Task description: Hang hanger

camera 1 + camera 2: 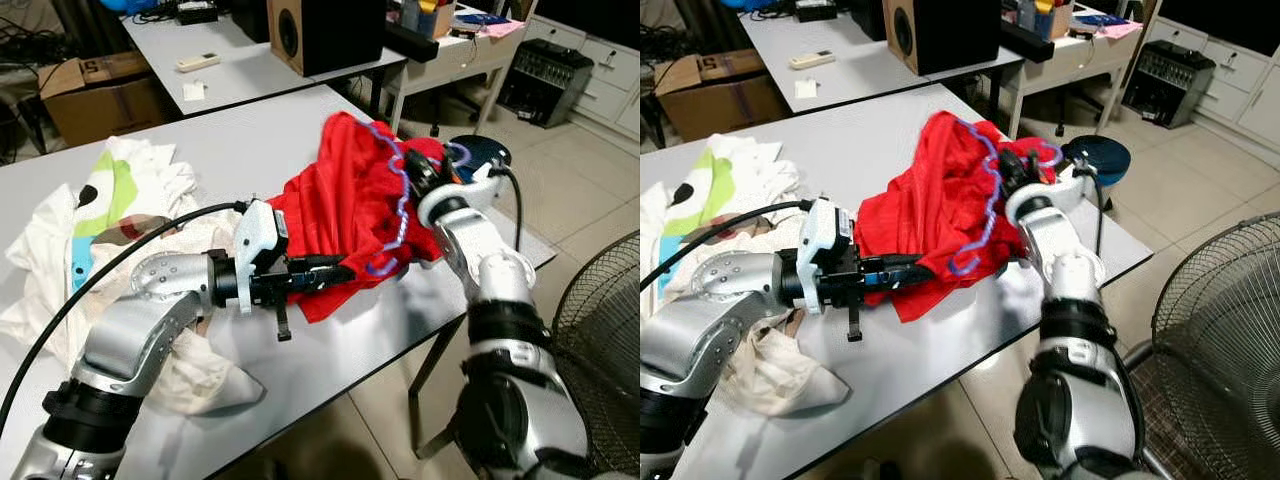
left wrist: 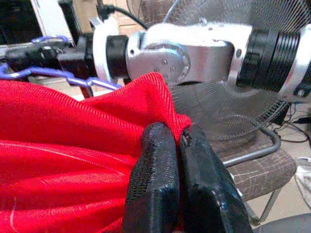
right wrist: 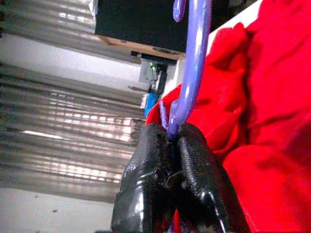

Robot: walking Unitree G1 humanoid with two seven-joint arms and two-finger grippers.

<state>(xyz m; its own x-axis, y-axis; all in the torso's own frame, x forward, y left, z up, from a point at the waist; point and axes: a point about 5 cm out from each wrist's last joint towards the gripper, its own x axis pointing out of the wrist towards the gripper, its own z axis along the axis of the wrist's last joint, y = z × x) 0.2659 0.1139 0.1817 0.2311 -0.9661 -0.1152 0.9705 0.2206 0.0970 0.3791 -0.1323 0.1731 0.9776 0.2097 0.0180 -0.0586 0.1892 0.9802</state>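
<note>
Grey table (image 1: 250, 140) fills centre of frame, pile of white and patterned clothes (image 1: 120, 200) at its left. Second grey table (image 1: 250, 60) behind, upper centre, carrying wooden speaker (image 1: 325, 30), white remote (image 1: 198, 62), slip of paper (image 1: 194, 91). Cardboard box (image 1: 95, 90) on floor, upper left. White desk (image 1: 470, 50) upper right, cluttered; black case (image 1: 545, 75) and white drawers (image 1: 610, 80) beyond. Pale tiled floor (image 1: 585, 190) at right. Wire fan guard (image 1: 600, 320) lower right. Even indoor light
</note>
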